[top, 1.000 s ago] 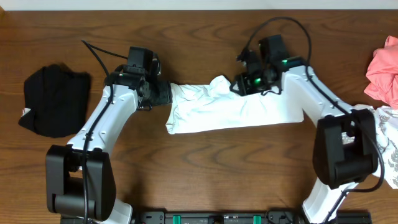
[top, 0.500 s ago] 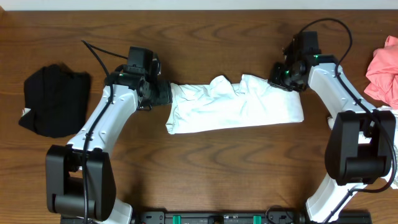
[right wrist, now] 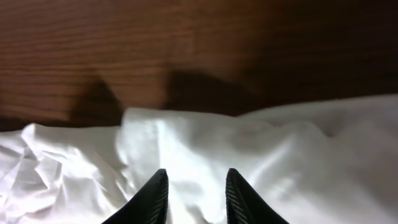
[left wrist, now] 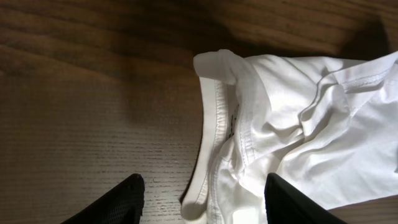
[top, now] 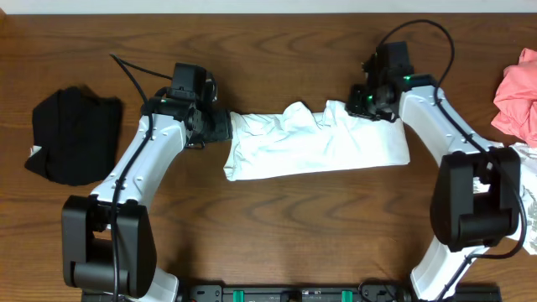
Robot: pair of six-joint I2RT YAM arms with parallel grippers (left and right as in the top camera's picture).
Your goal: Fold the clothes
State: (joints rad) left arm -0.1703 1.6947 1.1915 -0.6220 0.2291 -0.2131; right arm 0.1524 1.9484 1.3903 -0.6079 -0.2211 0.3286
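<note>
The white cotton T-shirt (top: 319,147) lies crumpled in a long band across the middle of the dark wooden table (top: 277,226), stretched between my two arms.

My left gripper (top: 220,126) sits at the shirt's left end. In my left wrist view its black fingers (left wrist: 118,202) stand wide apart, and the shirt's rolled, stitched hem (left wrist: 214,124) runs up between them. The cloth lies on the wood, touching neither finger that I can see.

My right gripper (top: 359,102) is just right of the shirt's middle, over its upper edge. In the right wrist view my two fingertips (right wrist: 155,196) are set close, with only a narrow gap, and white fabric (right wrist: 249,149) fills the space under and between them. I cannot tell whether they pinch it or merely hang above it.

A black garment (top: 71,138) lies bunched well apart to my left. A pink garment (top: 518,92) and a patterned white one (top: 527,189) lie at the right edge.
</note>
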